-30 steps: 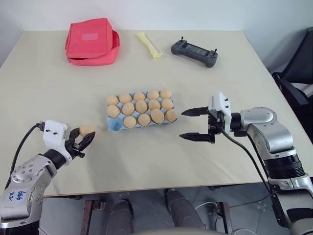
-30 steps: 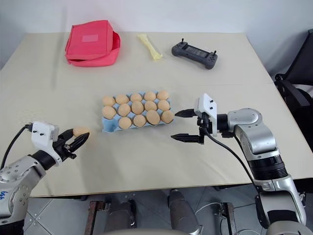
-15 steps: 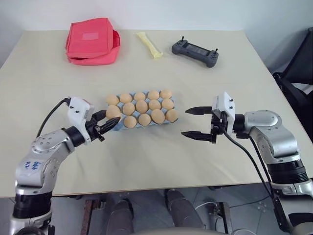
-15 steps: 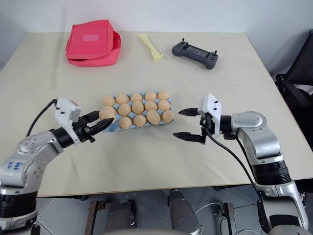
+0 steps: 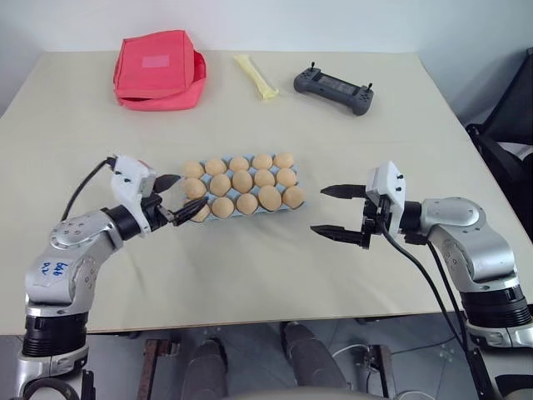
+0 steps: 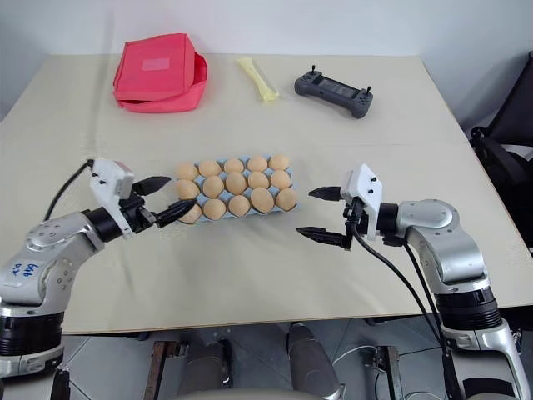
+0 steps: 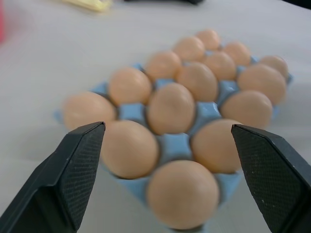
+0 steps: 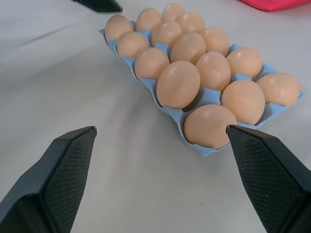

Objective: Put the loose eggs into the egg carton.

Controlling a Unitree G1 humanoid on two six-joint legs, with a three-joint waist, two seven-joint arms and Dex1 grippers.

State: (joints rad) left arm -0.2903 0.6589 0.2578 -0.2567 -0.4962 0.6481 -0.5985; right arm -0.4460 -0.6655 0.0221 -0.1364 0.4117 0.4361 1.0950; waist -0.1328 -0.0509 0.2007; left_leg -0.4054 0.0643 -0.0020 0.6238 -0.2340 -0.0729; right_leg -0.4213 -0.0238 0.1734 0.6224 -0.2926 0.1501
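Spread across the scene is a beige table [image 5: 250, 267], on which the egg carton [image 5: 241, 196], a light blue tray, is set near the middle. Every visible cup of it is filled with tan eggs [image 5: 268, 197], and no loose egg is seen on the tabletop. The left gripper [image 5: 178, 197] is held level at the carton's left end, its two black fingers spread wide above and below the corner egg [image 7: 182, 193], with nothing gripped between them. The right gripper [image 5: 336, 211] is held well apart from the carton on its right side, its jaws likewise spread wide and empty. Along the far edge are laid a red fabric pouch [image 5: 156, 70], a pale yellow object [image 5: 254, 77] and a dark grey handheld controller [image 5: 333, 87].
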